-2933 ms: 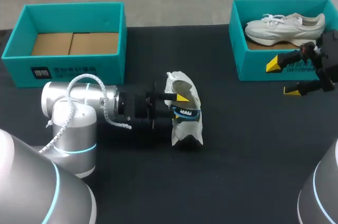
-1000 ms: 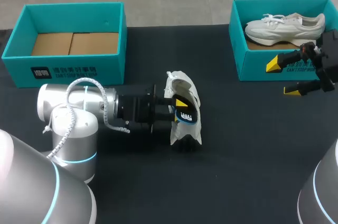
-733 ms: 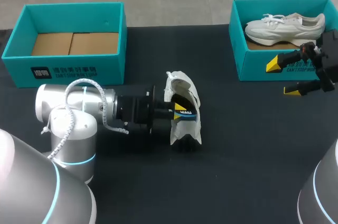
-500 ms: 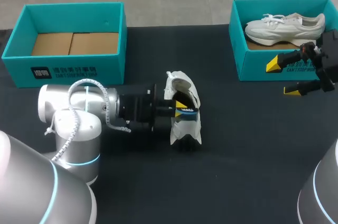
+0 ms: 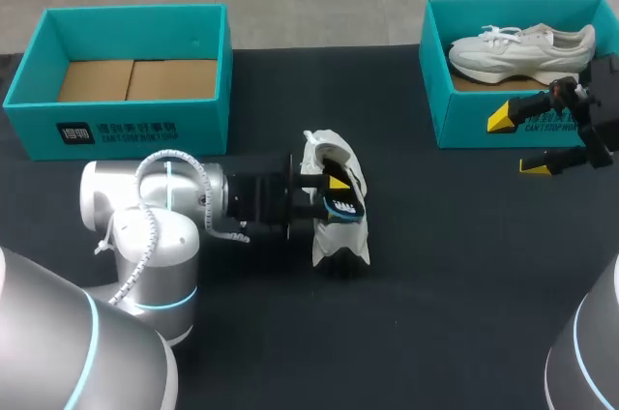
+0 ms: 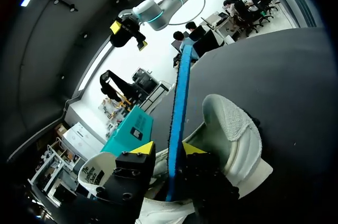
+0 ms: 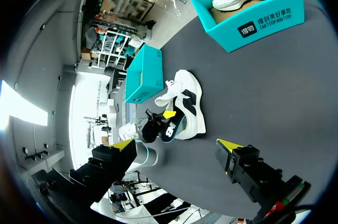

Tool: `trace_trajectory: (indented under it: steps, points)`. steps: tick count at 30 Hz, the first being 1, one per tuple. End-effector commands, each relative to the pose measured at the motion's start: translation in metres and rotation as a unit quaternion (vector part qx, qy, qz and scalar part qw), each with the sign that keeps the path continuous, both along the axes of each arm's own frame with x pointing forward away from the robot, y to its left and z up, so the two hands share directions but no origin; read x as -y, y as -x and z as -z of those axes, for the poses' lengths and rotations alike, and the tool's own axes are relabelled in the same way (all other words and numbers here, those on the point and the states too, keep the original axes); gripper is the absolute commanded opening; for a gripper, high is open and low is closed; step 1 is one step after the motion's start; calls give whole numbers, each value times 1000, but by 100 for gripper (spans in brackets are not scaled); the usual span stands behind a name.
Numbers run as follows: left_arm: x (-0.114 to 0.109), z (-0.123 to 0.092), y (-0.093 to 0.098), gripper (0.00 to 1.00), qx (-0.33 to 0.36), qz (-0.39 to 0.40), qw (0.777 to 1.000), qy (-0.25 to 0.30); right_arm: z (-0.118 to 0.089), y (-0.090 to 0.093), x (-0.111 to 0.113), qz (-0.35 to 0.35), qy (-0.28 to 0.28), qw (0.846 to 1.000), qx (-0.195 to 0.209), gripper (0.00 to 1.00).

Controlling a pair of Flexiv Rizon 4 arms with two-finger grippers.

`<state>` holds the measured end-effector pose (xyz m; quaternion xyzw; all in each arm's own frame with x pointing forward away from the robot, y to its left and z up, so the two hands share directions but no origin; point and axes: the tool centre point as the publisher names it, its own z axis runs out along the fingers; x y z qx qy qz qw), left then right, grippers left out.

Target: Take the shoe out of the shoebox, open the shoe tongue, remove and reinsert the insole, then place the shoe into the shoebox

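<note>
A white shoe point(image 5: 337, 226) lies on its side mid-table, its mouth turned toward my left arm. My left gripper point(image 5: 331, 193) reaches into that mouth. A blue insole point(image 6: 177, 113) stands on edge between its yellow tips, against one finger and a little apart from the other, so the left gripper point(image 6: 168, 148) is open. The insole's blue edge point(image 5: 341, 207) shows at the shoe's mouth. The shoe's heel collar point(image 6: 235, 129) lies just beside the fingers. My right gripper point(image 5: 519, 142) hangs wide open and empty in front of the right teal shoebox point(image 5: 464, 115). From the right wrist the shoe point(image 7: 186, 102) lies far ahead.
The left teal shoebox point(image 5: 126, 125) at the back left holds only its cardboard floor. A second white shoe point(image 5: 522, 47) lies in the right shoebox. Dark tabletop stretches in front of and to the right of the shoe.
My left gripper closed on the insole, then its fingers parted again. The left arm shifted slightly to the right toward the shoe. The right arm has not moved.
</note>
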<state>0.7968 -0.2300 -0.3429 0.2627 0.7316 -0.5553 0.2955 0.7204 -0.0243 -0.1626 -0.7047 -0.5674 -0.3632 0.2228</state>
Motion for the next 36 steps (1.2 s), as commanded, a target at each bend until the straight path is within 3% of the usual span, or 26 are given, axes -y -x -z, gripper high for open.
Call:
trace_trajectory:
  steps: [1, 9, 19, 31, 35, 36]
  points:
    - [-12, -8, 12, 47, -1, 4, 1000, -5, 0, 1, 0, 1, 1, 1000, 0, 100]
    - [-14, -7, 16, 33, 4, 6, 1000, -13, 0, 1, 0, 1, 1, 1000, 0, 100]
    - [-15, -8, 16, 0, 4, 10, 1000, -18, 0, 1, 0, 1, 1, 1000, 0, 100]
    - [-8, 8, -12, 0, 8, -10, 1000, -24, 0, 1, 0, 1, 1, 1000, 0, 100]
    - [-8, 7, -11, 1, 1, -7, 1000, -20, 0, 1, 0, 1, 1, 1000, 0, 100]
    - [-8, 4, -9, 22, -1, -4, 1000, -16, 0, 1, 0, 1, 1, 1000, 0, 100]
